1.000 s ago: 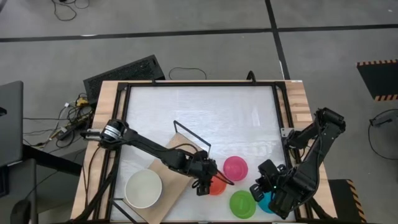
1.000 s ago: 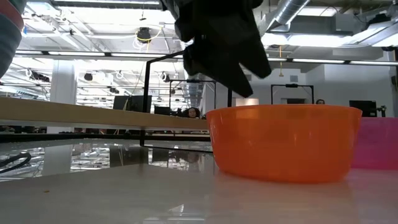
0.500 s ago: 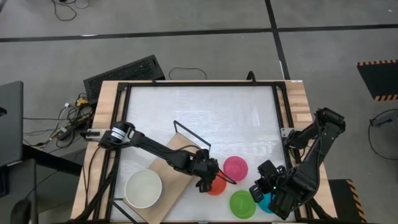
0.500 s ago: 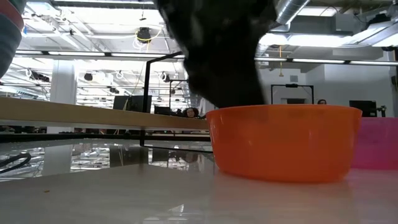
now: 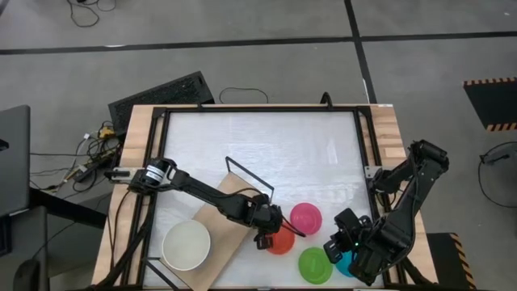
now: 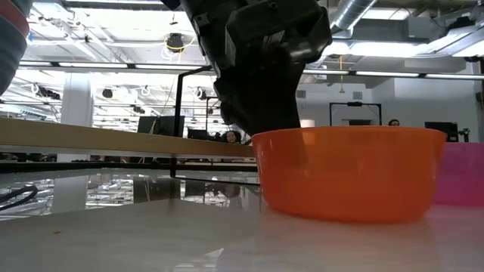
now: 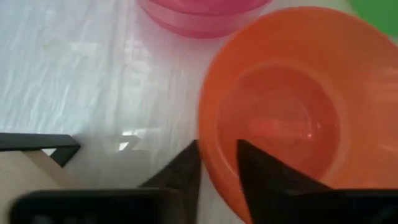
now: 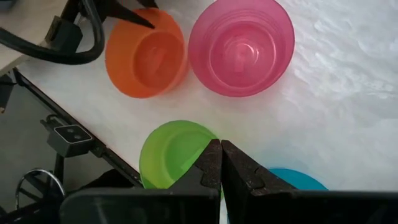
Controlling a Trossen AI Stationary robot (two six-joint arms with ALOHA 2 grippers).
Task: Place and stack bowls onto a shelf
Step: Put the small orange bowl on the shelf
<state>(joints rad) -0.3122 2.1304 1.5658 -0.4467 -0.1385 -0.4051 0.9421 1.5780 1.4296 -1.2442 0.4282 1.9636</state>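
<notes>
An orange-red bowl (image 5: 283, 241) stands upright on the white tabletop near the front edge, and my left gripper (image 7: 217, 144) is closing on its rim. The low view shows this bowl (image 6: 344, 170) with its base on the table. A magenta bowl (image 5: 305, 218) stands just beyond it. A lime green bowl (image 5: 314, 264) and a cyan bowl (image 5: 347, 263) stand to its right. My right gripper (image 8: 220, 144) hangs shut above those two and touches nothing. A cream-white bowl (image 5: 187, 245) rests on the light-wood shelf (image 5: 222, 234). My left gripper is closing on the orange-red bowl's rim (image 7: 214, 177) on the side toward the shelf, with one finger (image 7: 261, 180) inside the bowl and the other (image 7: 183, 171) outside. The fingers slant down from the table's left. The bowl stands upright with its base on the table.
The shelf board lies slantwise at the front left, and its black wire frame (image 5: 246, 176) rises at its far end. A black frame (image 5: 258, 109) borders the tabletop. The far half of the table holds no objects.
My left gripper has sunk toward the orange-red bowl. Its fingers, above the rim a second ago, now reach down over the rim on the shelf side. The bowl stays on the table.
</notes>
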